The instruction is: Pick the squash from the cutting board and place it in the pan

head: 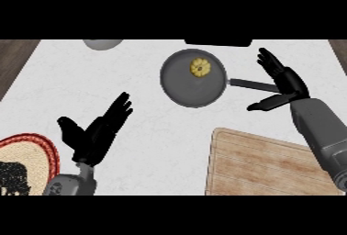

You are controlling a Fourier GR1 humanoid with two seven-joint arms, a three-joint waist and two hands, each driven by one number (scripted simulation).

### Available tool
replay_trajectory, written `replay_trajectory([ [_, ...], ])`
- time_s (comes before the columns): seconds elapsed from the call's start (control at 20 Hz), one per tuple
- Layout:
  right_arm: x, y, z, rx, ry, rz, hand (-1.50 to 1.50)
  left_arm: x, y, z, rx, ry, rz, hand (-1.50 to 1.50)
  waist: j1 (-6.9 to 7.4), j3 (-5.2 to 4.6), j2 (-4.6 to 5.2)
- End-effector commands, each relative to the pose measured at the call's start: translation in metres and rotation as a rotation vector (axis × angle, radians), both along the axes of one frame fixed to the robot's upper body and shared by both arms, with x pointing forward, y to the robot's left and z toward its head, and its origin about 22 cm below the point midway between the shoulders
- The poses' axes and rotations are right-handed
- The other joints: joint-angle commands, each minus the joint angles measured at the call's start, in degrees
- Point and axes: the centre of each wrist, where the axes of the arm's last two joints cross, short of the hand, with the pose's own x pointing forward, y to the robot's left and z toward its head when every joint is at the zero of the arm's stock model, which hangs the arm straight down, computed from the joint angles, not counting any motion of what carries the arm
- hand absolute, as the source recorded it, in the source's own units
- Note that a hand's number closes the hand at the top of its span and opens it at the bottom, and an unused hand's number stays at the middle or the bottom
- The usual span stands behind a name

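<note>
Yellow, ridged and seen from above, the squash (200, 67) lies inside the dark grey pan (177, 87), in its upper part, apart from both hands. The pan rests on the pale marbled worktop (156, 137), its handle (254, 84) running out toward the right hand (288, 82). That hand is released: its fingers (270, 62) stretch straight, pointing up and away, and the thumb (265, 103) juts out below the handle's end; the handle stops just short of the palm, and whether they touch cannot be told. The squash lies well to the left of these fingertips. Below the right thumb, the wooden cutting board (264, 165) sits at the lower edge, partly crossed by the grey right forearm (322, 133). The left hand (95, 133) is likewise released, fingers straight and slanting up toward the pan, thumb spread to the side, holding nothing. Just beside its wrist lies a round woven mat with a red rim (34, 147) carrying a black patch. Beyond the left fingertips, at the far edge, a grey rounded object (103, 43) is partly visible, and a black item (218, 42) sits behind the pan.
</note>
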Motion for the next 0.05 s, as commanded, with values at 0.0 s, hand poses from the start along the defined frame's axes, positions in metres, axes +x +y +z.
replay_trajectory([
  [0.0, -0.0027, -0.0084, 0.0, -0.003, -0.01, 0.039, -1.5, 0.0051, -0.0019, -0.0057, -0.011, -0.006, 0.014, 0.0, -0.61, -0.03, -0.19],
])
